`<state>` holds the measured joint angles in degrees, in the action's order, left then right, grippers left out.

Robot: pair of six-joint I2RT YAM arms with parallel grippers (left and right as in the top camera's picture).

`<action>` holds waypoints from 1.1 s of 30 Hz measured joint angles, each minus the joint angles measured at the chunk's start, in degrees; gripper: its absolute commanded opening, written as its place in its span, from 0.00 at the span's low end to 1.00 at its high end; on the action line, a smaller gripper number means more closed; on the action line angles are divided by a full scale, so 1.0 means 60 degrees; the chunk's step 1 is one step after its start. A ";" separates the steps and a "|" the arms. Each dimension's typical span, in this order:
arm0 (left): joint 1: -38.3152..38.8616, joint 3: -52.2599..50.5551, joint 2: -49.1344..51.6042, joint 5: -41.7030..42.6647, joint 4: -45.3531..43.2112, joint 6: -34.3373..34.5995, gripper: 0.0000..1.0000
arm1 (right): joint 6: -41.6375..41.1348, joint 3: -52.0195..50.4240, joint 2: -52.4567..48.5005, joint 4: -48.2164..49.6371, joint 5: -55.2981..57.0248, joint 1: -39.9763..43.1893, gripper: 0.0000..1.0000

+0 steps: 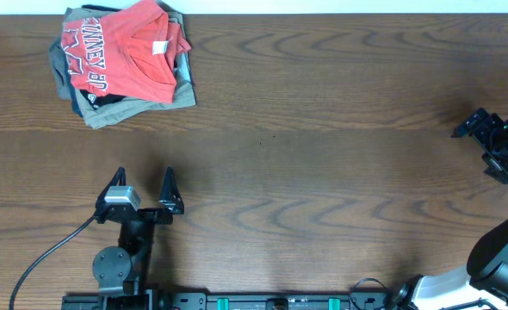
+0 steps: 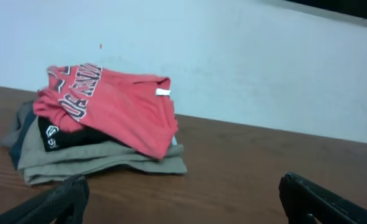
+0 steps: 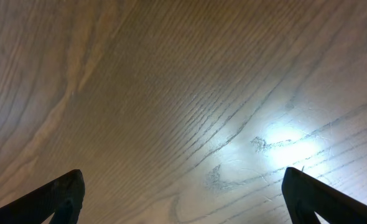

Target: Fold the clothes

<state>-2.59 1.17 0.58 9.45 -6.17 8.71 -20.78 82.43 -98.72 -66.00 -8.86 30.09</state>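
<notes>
– Red-orange shirt [image 1: 138, 47]: where does it lie?
– Far left corner of the bench [image 1: 323, 172], on top of a pile of folded clothes [image 1: 133, 110]: khaki at the bottom, something black [image 2: 62, 134] between. Bunched double, lettering to one side, neck tag [image 2: 163, 93] up.
– Left claw [image 1: 144, 176]?
– High over bare wood, well apart from the pile, fingers spread wide, nothing between them. Its camera looks straight at the shirt, so probably lined up for a reach.
– Right claw [image 1: 495, 142]?
– Far right edge, fingers apart over bare grain, holding nothing. Parked out of the way, I'd guess.
– Stage?
– Hard to call. The shirt is stacked but lumpy, so it could be finished or awaiting a spread-out.
</notes>
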 measured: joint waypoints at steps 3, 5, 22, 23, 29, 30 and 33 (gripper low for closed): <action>-0.0135 -0.0131 0.0000 0.0000 0.0200 0.0000 0.98 | 0.0000 0.0000 0.0000 0.0000 0.0000 0.0004 0.99; -0.0208 -0.0131 0.0000 0.0000 0.0350 0.0000 0.98 | 0.0000 0.0000 0.0000 0.0000 0.0000 0.0004 0.99; -0.0251 -0.0066 0.0004 -0.0182 0.1133 0.0000 0.98 | 0.0000 0.0000 0.0000 0.0000 0.0004 0.0004 0.99; -0.0251 -0.0066 0.0000 -0.0182 0.1133 0.0000 0.98 | 0.0000 0.0000 0.0000 0.0000 0.0004 0.0004 0.99; -0.0251 -0.0066 0.0000 -0.0182 0.1137 0.0000 0.98 | 0.0000 0.0000 0.0000 0.0000 0.0004 0.0004 0.99; -0.0251 -0.0066 0.0004 -0.0182 0.1137 0.0000 0.98 | 0.0000 0.0000 0.0000 0.0000 0.0004 0.0004 0.99; -0.0251 -0.0066 0.0004 -0.0182 0.1137 0.0004 0.98 | 0.0000 0.0000 0.0000 0.0000 0.0004 0.0004 0.99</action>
<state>-4.10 0.78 0.60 8.36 0.64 8.73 -20.78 82.43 -98.72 -66.00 -8.84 30.11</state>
